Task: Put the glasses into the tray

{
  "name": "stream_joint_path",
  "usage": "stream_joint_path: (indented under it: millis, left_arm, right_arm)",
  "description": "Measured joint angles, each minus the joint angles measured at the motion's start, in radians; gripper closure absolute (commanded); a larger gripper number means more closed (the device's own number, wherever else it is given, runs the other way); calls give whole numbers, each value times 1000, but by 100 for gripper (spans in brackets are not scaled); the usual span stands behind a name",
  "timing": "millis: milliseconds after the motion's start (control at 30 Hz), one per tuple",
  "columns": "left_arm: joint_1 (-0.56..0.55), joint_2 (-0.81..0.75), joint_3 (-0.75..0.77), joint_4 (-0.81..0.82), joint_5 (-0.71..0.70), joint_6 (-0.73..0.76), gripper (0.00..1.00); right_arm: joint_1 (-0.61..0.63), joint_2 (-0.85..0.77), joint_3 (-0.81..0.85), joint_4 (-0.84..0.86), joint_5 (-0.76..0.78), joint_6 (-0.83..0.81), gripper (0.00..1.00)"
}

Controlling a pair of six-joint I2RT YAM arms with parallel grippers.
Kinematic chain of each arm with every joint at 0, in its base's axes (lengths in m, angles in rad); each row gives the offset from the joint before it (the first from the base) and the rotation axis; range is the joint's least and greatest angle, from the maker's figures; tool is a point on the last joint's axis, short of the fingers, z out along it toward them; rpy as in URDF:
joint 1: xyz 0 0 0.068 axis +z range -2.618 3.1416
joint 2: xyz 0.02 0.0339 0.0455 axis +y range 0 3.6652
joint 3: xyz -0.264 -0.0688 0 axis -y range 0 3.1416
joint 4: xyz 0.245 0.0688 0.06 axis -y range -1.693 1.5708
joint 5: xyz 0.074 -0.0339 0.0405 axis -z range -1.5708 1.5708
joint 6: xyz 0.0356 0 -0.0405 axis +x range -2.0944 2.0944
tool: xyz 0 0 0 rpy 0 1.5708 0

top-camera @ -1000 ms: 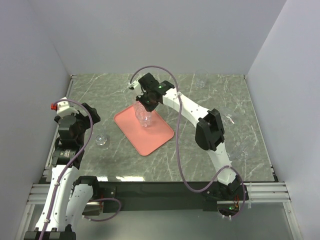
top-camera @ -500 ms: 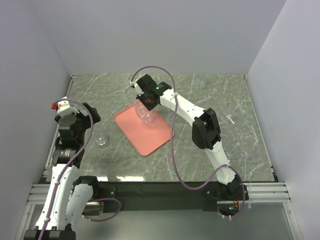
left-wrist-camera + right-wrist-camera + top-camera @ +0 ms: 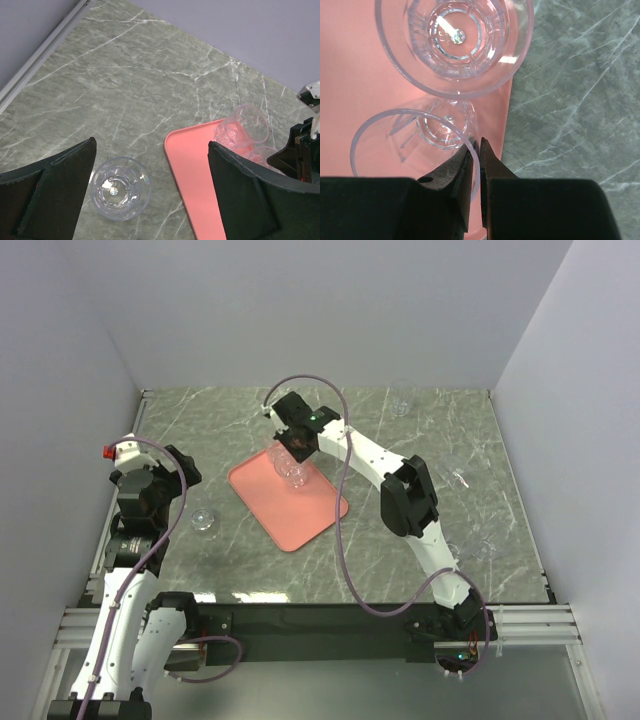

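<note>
My right gripper, pinched nearly shut on the rim of the held glass, had carried it further over the tray, just behind the second glass ahead; release remained outstanding.

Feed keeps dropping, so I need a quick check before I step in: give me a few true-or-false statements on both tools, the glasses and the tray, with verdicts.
1. The right tool pinches the rim of the gripped glass over the tray. True.
2. The left tool is shut on a glass. False: it is open, and the loose glass below it stands free on the table.
3. A second glass stands upright on the tray beside the gripped glass. True.
4. Every glass is already in the tray. False: the loose glass is on the table, and a far glass stands near the far right corner.
</note>
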Motion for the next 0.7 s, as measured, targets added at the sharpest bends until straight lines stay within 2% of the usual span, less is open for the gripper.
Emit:
stream_joint_path:
  millis: [700]
  left_arm:
    - [0,0,0,0,4,0,1]
  right_arm:
    - [-23,14,8,10,17,0,94]
